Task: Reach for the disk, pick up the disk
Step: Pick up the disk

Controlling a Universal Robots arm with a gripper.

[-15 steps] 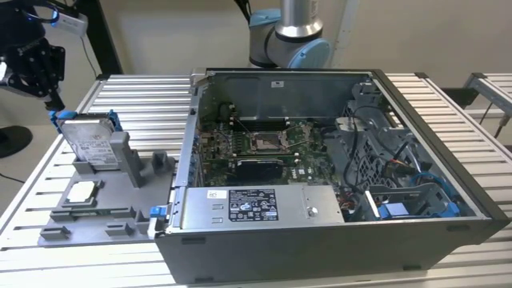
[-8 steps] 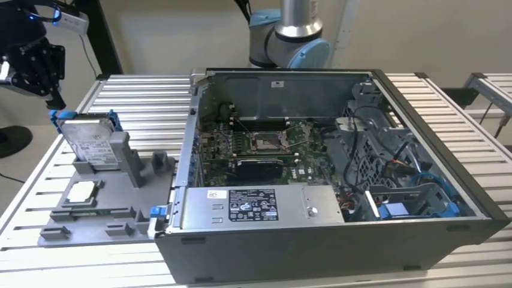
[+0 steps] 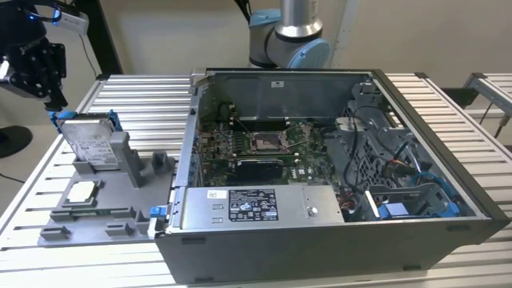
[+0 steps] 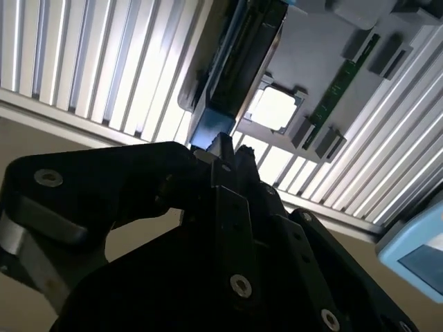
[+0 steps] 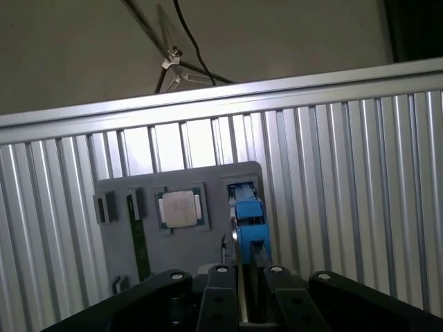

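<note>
Disk [image 3: 88, 144] stands tilted on end; exterior view shows its label, first wrist view its edge; end effector [image 3: 54, 108] grip: cannot tell.

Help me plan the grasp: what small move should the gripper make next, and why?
Probably opening the fingers, if they are shut (I cannot tell from these views), before a short descent onto the disk: the gripper sits right at its blue top edge, in line with it, and the disk stands upright in the grey holder.

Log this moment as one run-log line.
step: reach for disk | gripper: at upper end of the disk, contact unclear | disk: upright in gray holder, not lifted
</note>
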